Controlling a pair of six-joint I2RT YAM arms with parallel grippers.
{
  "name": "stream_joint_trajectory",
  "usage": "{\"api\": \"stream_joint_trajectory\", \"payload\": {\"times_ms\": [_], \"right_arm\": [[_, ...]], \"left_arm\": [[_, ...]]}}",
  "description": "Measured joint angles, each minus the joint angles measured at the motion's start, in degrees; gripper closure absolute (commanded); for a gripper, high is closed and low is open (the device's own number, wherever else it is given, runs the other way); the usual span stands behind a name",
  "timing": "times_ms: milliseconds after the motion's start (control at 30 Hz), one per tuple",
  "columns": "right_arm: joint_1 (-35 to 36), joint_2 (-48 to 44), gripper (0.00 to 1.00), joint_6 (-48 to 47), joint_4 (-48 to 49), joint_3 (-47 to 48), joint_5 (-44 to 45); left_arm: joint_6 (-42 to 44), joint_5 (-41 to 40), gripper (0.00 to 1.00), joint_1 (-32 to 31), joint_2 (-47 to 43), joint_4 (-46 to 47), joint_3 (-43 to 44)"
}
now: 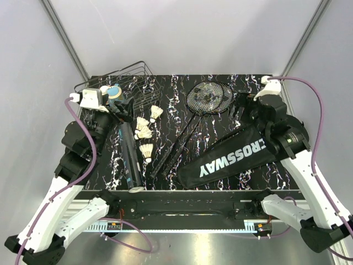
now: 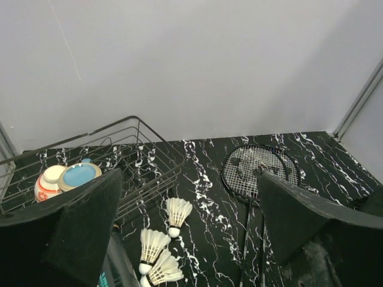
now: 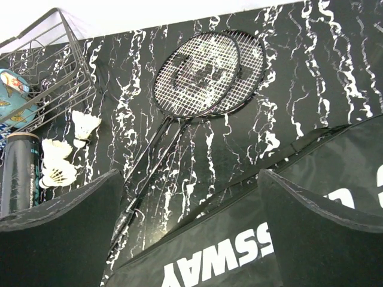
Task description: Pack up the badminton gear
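Holding the left tool (image 1: 124,108) with fingers spread apart near the far end of the long black tube (image 1: 130,157), gripping nothing. Holding the right tool (image 1: 241,108) likewise apart by the wide end of the CROSSWAY bag (image 1: 231,157). Showing two rackets (image 1: 205,98) lying overlapped mid-worktop (image 1: 171,94), four shuttlecocks (image 1: 145,133) resting between tube and rackets, and bowls (image 2: 64,178) sitting in the wire basket (image 1: 134,73) at rear left.
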Motion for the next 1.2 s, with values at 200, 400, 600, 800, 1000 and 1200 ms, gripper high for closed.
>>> {"api": "stream_joint_trajectory", "payload": {"times_ms": [200, 400, 600, 800, 1000, 1200], "right_arm": [[1.7, 8.4, 0.00, 3.7, -0.1, 1.9, -2.5], [11.5, 27.0, 0.00, 11.8, -2.0, 9.7, 0.0], [21.4, 50.1, 0.00, 17.5, 0.9, 22.8, -7.2], [27.8, 67.3, 0.00, 18.0, 2.7, 38.0, -12.5], [35.3, 80.0, 0.00, 17.9, 2.2, 53.3, -12.0], [38.2, 91.4, 0.00, 17.2, -2.6, 69.3, -10.4]], "left_arm": [[-1.6, -4.1, 0.01, -2.0, 8.4, -4.1, 7.5], [-5.4, -10.4, 0.01, -2.1, 10.5, -9.3, 8.3], [-6.9, -18.5, 0.01, -2.1, -6.0, -4.5, -0.3], [-6.2, -25.2, 0.01, -2.1, -18.8, 6.7, -6.3], [-5.9, -26.6, 0.01, -2.1, -17.2, 7.8, -6.5], [-6.4, -25.9, 0.01, -2.1, -13.7, 7.1, -6.5]]}}
